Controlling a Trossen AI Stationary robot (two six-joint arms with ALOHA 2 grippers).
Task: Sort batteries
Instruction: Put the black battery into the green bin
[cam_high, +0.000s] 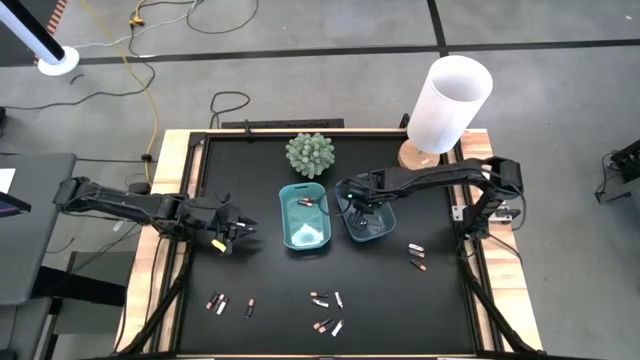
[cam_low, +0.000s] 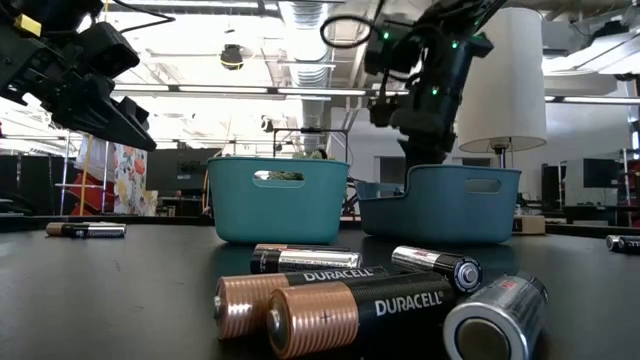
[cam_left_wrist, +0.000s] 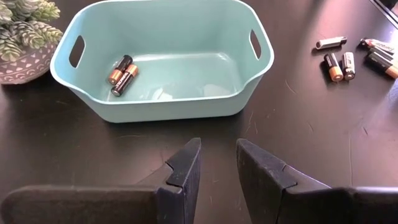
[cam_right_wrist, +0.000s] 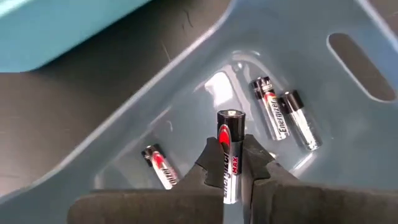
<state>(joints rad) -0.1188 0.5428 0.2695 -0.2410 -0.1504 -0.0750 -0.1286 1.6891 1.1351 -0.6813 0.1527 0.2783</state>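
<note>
Black matting covers the table (cam_high: 260, 290), and nearest the front edge lie loose batteries (cam_high: 325, 312) in small clusters, with a few more at the left front (cam_high: 230, 304) and three at the right (cam_high: 416, 255); in the low view the closest ones are copper-and-black cells beside a silvery one. Behind them stand two teal trays side by side. The left gripper (cam_left_wrist: 216, 163) hovers just short of the left tray (cam_left_wrist: 186, 106), its fingers parted and holding nothing; that tray already holds two copper-topped cells (cam_left_wrist: 122, 73). The right gripper (cam_right_wrist: 233, 168) hangs inside the right tray (cam_right_wrist: 373, 130), clamped on a silver-and-black cell (cam_right_wrist: 229, 155) held upright with its flat cap up. Three cells of the same silver, black and red make lie on that tray's floor (cam_right_wrist: 285, 116), so the held one seems to belong there. The step in hand looks like the release: I would lower it close to the floor before opening, so it does not bounce or roll, and aim for the bare patch between the lying cells rather than onto them. Opening only a little should do, since the cell is slim and smooth and will slip free readily. Farther back sit a small spiky plant (cam_high: 309, 154) and a white lamp (cam_high: 448, 105).
</note>
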